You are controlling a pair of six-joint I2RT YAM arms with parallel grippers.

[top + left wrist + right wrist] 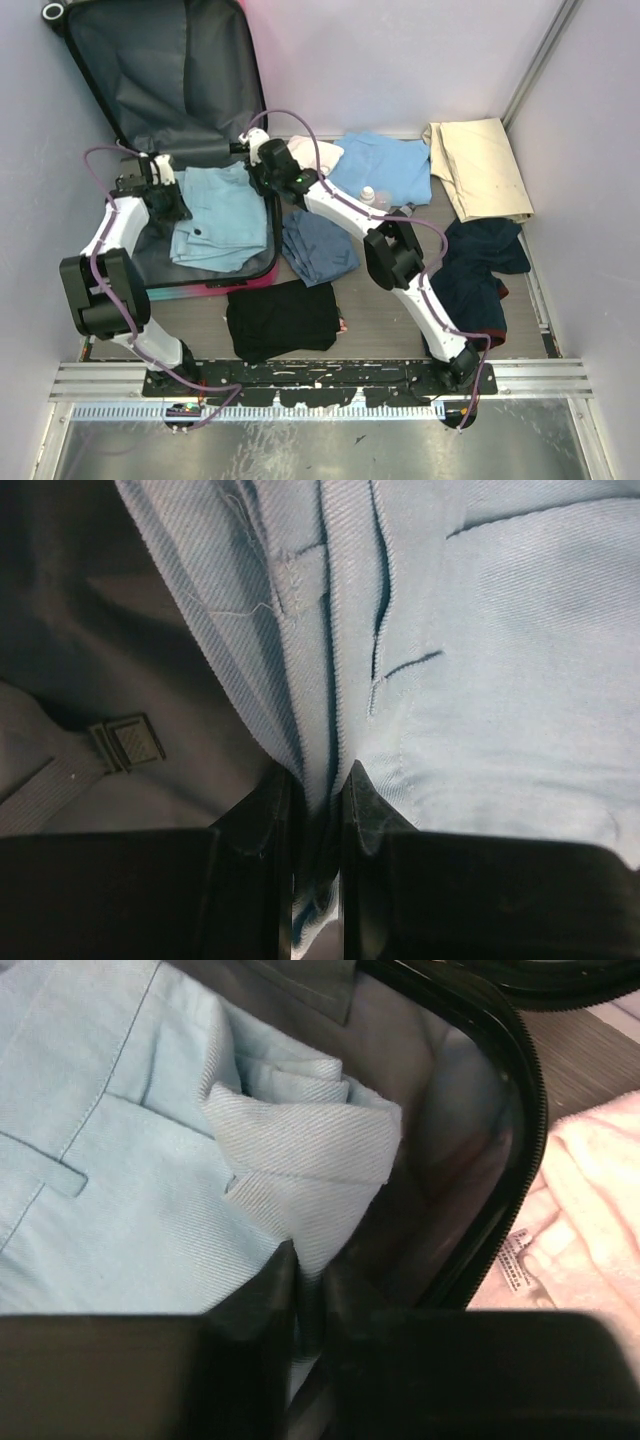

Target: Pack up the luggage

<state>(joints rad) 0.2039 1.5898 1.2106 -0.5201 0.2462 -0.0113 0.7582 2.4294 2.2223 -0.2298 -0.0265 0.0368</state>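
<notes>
**Grey slatted counter (380, 330), both hands pinching blue garment in open luggage**

Pale lavender walls box in the counter. The luggage (160, 70) sits at the far left, open. Its lid leans up against the back wall with the dark grey lining facing out, and its base lies flat on the counter with a pink-to-turquoise edge at the near side. A light blue twill garment (222, 215) with a belt loop and a pocket slit lies in the base.

The left hand (178, 205) is at the garment's left edge. In the left wrist view its fingers are pressed together on a fold of the blue cloth, over the grey lining beside a strap buckle (130, 742).

The right hand (258, 160) is at the garment's far right corner, inside the black zipper rim (520, 1090). Its fingers are nipped on a turned-over corner of the same cloth.

Outside the luggage:
- A pink-white towel (315, 150) lies just beside the rim.
- A blue denim piece (318, 247) lies just right of the base.
- A folded black garment (280, 318) lies near the front.
- A light blue shirt (385, 165) and a beige cloth (480, 170) lie at the back.
- A dark navy heap (470, 275) lies at the right.
- A small white bottle (368, 195) stands by the right arm.
</notes>
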